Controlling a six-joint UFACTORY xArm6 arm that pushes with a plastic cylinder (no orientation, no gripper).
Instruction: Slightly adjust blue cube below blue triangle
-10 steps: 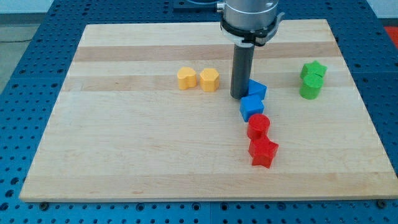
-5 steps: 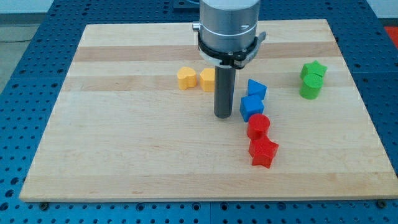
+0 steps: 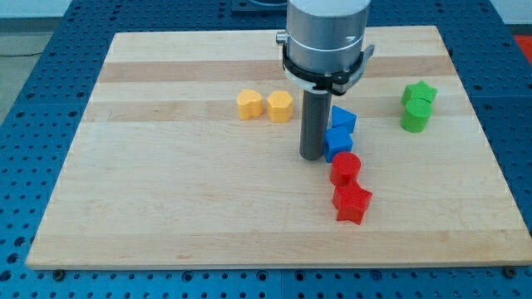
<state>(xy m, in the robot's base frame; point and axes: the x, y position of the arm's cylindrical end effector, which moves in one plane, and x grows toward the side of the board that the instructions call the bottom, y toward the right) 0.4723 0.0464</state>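
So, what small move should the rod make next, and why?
Probably a short nudge toward the view's right. My tip sits right against the blue cube's left side, and the cube lies a little left of the blue triangle above it, so a slight push should line them up.

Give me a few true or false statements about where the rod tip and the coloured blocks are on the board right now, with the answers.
1. My tip is at the blue cube's left side in the view. True.
2. The blue triangle lies below the blue cube in the view. False: it lies above it.
3. Two yellow blocks sit side by side, to the view's left of the rod. True.
4. The green blocks touch the red blocks. False: they sit apart, near the view's right edge.
5. The red blocks lie below the blue cube. True.
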